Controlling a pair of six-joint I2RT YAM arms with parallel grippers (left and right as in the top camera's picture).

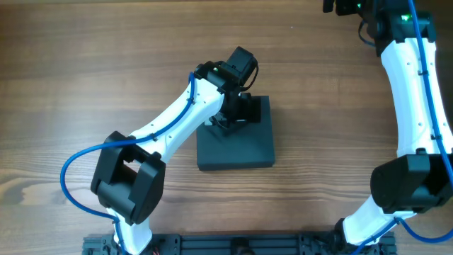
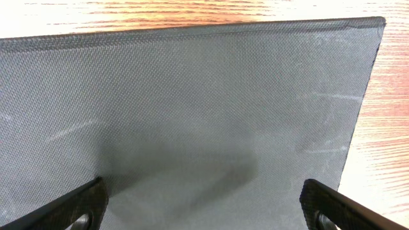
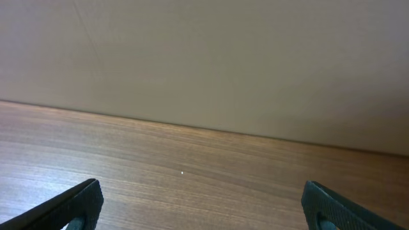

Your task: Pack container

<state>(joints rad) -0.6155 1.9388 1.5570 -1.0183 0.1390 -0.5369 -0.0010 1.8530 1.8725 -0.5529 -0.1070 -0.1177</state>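
The container (image 1: 241, 145) is a dark teal-grey rectangular box lying flat at the middle of the table, its flap lid down. My left gripper (image 1: 239, 106) hovers over its far edge, fingers spread wide and empty. In the left wrist view the container's woven surface (image 2: 192, 108) fills the frame, with my open left gripper (image 2: 203, 204) just above it and nothing between the fingers. My right gripper (image 3: 201, 204) is open and empty over bare wood at the far right corner of the table; in the overhead view it lies at the top edge (image 1: 347, 6).
The wooden table (image 1: 85, 78) surrounds the container. A plain beige wall (image 3: 204, 57) stands behind the table's far edge. My right arm (image 1: 417, 92) runs along the right side. A black rail (image 1: 233, 244) lies along the front edge.
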